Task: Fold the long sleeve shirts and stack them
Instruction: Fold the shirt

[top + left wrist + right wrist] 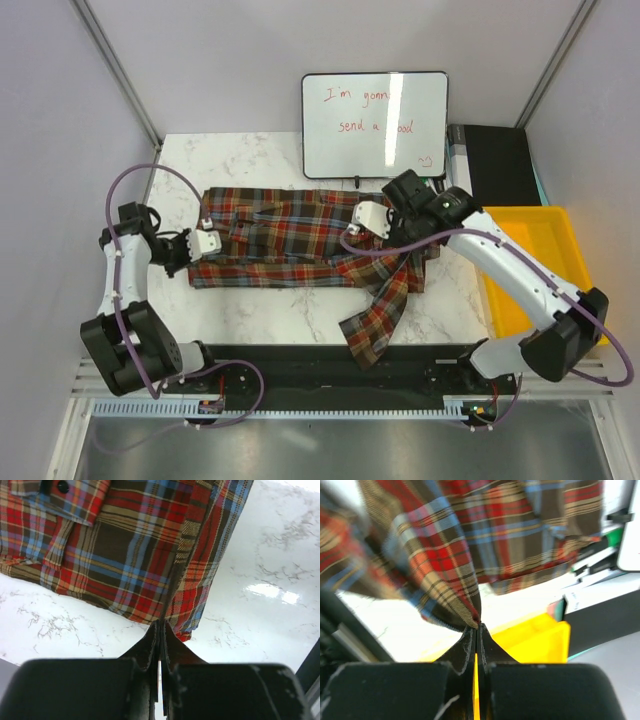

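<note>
Marble worktop (270,310), one plaid shirt (290,240) spread across its middle, a sleeve (380,310) trailing toward the near edge. The right arm arcs in from the right edge, and the right claw (477,627) is pinched tight on a lifted fold of shirt. The left arm crooks in at the left edge, the left claw (160,627) closed flat on the hem.

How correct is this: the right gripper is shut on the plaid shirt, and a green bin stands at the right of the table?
One thing is wrong: the bin is yellow, not green, as the top external view shows. The right gripper is indeed shut on the plaid shirt, and the bin stands right of the table.
</note>
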Robot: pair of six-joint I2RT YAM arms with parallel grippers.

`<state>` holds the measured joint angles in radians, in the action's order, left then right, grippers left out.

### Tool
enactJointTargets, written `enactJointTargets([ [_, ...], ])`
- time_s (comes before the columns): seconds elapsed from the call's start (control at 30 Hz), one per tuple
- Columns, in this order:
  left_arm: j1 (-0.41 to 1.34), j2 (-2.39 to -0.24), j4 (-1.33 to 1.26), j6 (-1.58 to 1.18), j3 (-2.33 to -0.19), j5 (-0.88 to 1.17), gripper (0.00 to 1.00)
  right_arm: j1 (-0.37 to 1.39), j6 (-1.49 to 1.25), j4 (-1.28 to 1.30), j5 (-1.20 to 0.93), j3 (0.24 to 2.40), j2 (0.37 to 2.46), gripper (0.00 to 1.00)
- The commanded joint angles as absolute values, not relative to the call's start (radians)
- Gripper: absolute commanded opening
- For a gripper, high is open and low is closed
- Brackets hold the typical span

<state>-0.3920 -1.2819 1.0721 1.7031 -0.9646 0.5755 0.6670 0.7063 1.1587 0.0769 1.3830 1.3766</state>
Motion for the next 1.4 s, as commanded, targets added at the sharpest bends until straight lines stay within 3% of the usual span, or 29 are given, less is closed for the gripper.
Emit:
enactJointTargets([
  [0.0,-0.379,-1.341,0.968,1.562,-1.048,0.635,0.02,0.594,0.83,1.132,0.077,1.502,1.454,0.0],
  [0.5,-0.264,-1.557,0.799,1.396,-1.15,0.515,0.02,0.486,0.937,1.074,0.064,1.652,1.709,0.0],
  [1.37,-0.255,-1.641,0.721,1.344,-1.158,0.434,0.02,0.459,0.976,0.98,0.094,1.735,1.905,0.0],
])
